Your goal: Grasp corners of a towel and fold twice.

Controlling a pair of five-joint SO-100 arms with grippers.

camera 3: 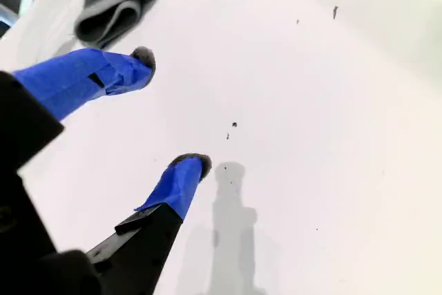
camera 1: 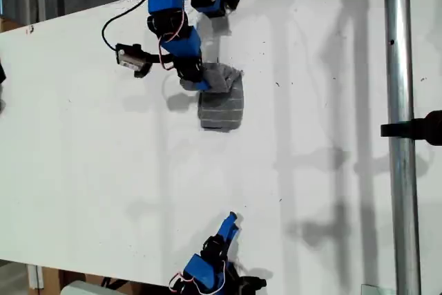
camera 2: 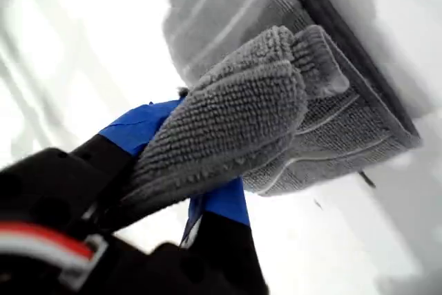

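The towel (camera 1: pixel 222 107) is a small folded grey bundle with thin white stripes, lying on the white table (camera 1: pixel 90 157) in the upper middle of the exterior view. My first gripper (camera 1: pixel 201 82) reaches in from the top of that view and is shut on a lifted flap of the towel (camera 2: pixel 276 101), which drapes over its blue fingers (camera 2: pixel 138 128). I cannot tell which corners lie in the flap. My second gripper (camera 1: pixel 230 224) stays low in the exterior view, well apart from the cloth. It is open (camera 3: pixel 169 112) and holds nothing, with the towel (camera 3: pixel 114 5) far beyond its fingertips.
A vertical metal pole (camera 1: pixel 400 136) with a black clamp (camera 1: pixel 418 129) stands on the exterior view's right. A black cable and a small black module (camera 1: pixel 131 56) hang beside the first arm. Small dark specks (camera 3: pixel 233 125) dot the table.
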